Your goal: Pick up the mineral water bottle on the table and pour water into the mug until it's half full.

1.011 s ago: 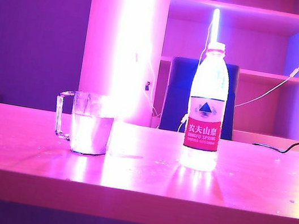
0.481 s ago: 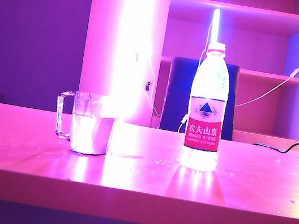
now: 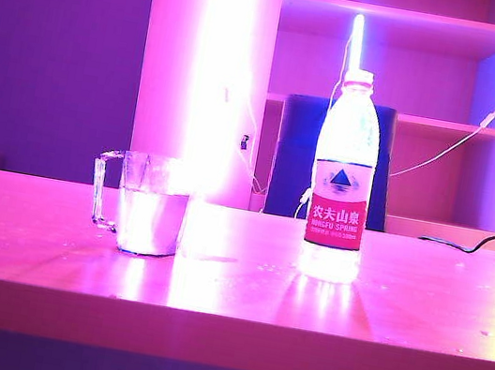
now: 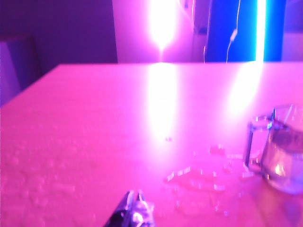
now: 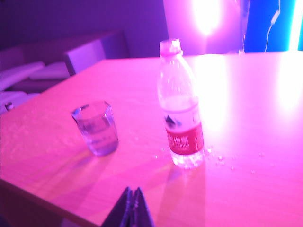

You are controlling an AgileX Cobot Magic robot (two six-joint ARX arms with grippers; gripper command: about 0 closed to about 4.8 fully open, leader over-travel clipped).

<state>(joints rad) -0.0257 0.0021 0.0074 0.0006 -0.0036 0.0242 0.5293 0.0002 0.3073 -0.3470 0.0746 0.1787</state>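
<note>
Tabletop (image 3: 230, 287) wide and flat, pink under strong coloured light. Mineral water bottle (image 3: 342, 177) stands upright right of centre in the exterior view, cap off, red label facing the camera. Mug (image 3: 151, 205) stands upright to its left, well apart from the bottle, handle pointing away from the bottle; water (image 3: 150, 221) fills the lower part, to a line about halfway up the glass.

Neither arm shows in the exterior view.

Left gripper (image 4: 132, 213): only the tips of the fingers show at the edge of the left wrist view, drawn together into one point with nothing between them. They hang above bare tabletop (image 4: 94, 132) dotted with droplets (image 4: 199, 172). The mug (image 4: 279, 149) sits near, off to one side, its squarish handle turned toward the wet patch. Gripper and mug are apart.

Right gripper (image 5: 131, 210): fingers pressed together, empty, tips meeting in a narrow wedge. Ahead of them stands the bottle (image 5: 181, 106), upright, with a few droplets (image 5: 220, 158) on the tabletop (image 5: 255, 104) by its base. The mug (image 5: 96, 127) stands beyond to the side, holding water (image 5: 98, 137). Gripper touches neither.

A chair back (image 3: 332, 161) and shelving (image 3: 403, 21) stand behind the tabletop.
</note>
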